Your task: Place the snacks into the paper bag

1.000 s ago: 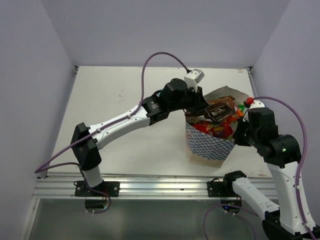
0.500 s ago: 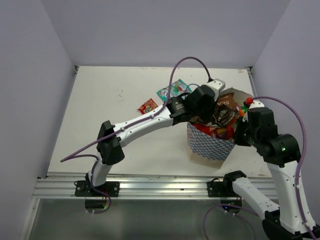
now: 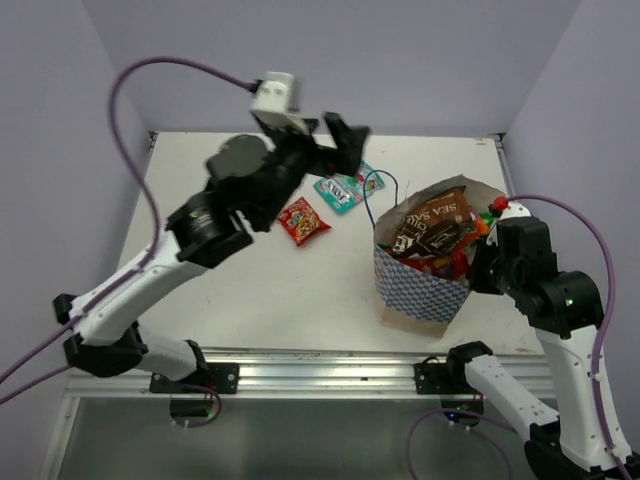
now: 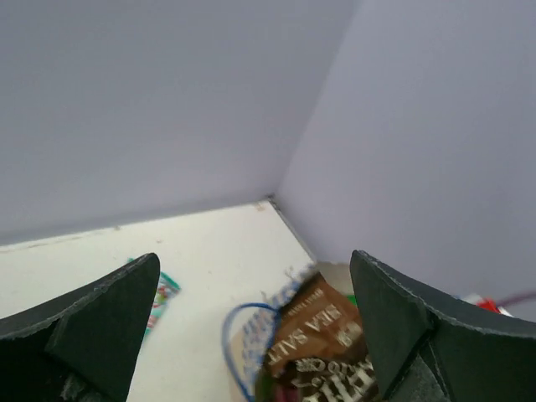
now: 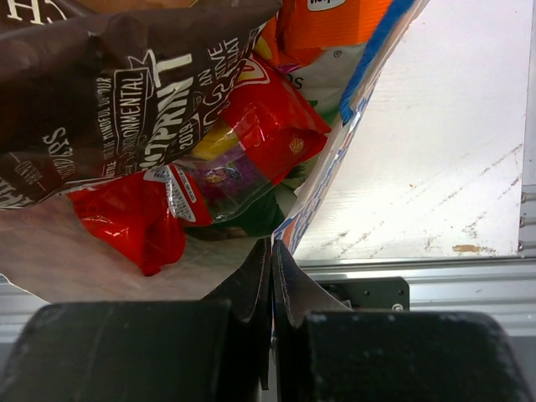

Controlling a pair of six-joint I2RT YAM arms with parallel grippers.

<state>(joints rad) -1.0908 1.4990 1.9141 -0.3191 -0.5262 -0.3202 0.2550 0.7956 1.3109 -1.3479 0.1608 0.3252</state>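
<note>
Left pincer (image 3: pixel 325 138) risen, jaws wide; brown crisp bag (image 3: pixel 432 222) left in paper bag (image 3: pixel 415 290). Drop squarely onto red packet (image 3: pixel 302 220) nearly beneath it. Right pincer (image 5: pixel 271 251) seemingly pinches the rim.

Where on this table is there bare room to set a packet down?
Free: the table between the red packet and the front rail; also the back right corner behind the paper bag. Crowded: inside the bag, and around the teal packet.

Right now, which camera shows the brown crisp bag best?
Top external: the brown crisp bag sticks out of the paper bag, label readable. Left wrist catches it blurred at the bottom edge; right wrist sees only a close-up part.
</note>
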